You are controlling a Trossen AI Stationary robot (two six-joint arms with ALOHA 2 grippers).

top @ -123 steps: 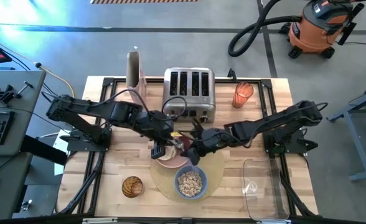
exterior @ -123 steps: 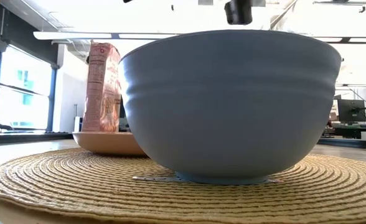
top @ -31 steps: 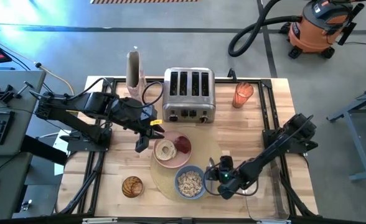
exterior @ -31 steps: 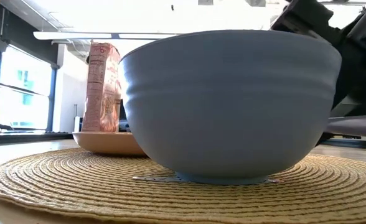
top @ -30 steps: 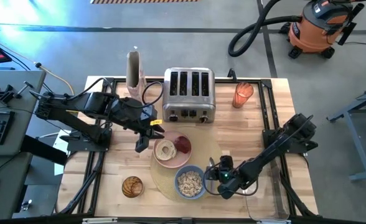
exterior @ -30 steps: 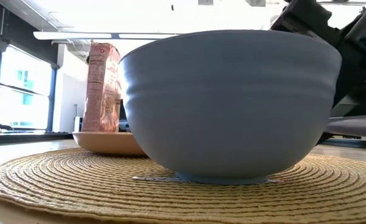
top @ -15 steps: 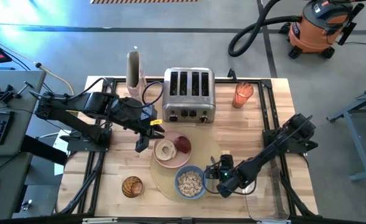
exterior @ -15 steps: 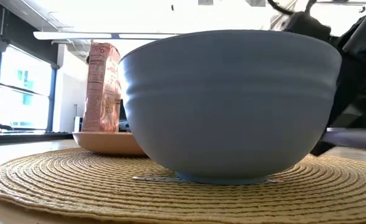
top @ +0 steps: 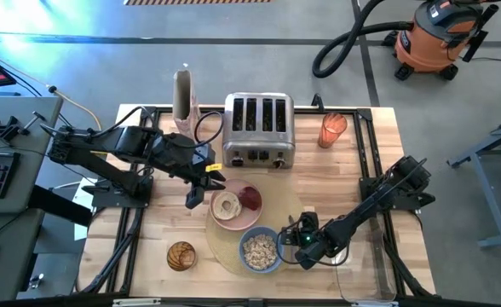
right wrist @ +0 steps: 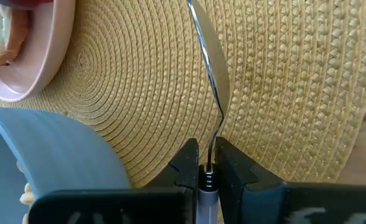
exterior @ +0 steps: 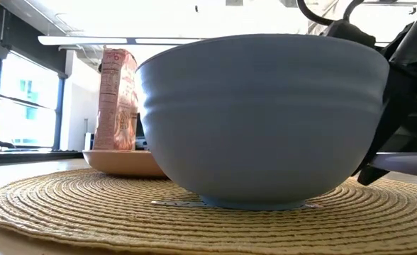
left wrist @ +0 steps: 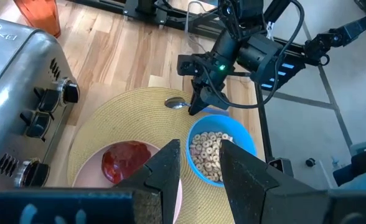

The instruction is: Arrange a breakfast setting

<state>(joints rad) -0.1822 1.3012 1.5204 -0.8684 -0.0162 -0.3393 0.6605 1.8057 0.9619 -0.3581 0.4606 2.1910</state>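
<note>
Between right gripper fingers: spoon handle pinched, bowl end over placemat, blue bowl just beside. Step: laying spoon. Next: release. Left gripper parted, empty, over pink plate.

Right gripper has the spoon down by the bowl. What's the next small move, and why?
Probably open the right gripper and back it away. It is shut on the spoon handle, and the spoon appears to lie flat on the placemat beside the blue bowl, so placing looks done. The left gripper waits beside the pink plate.
</note>
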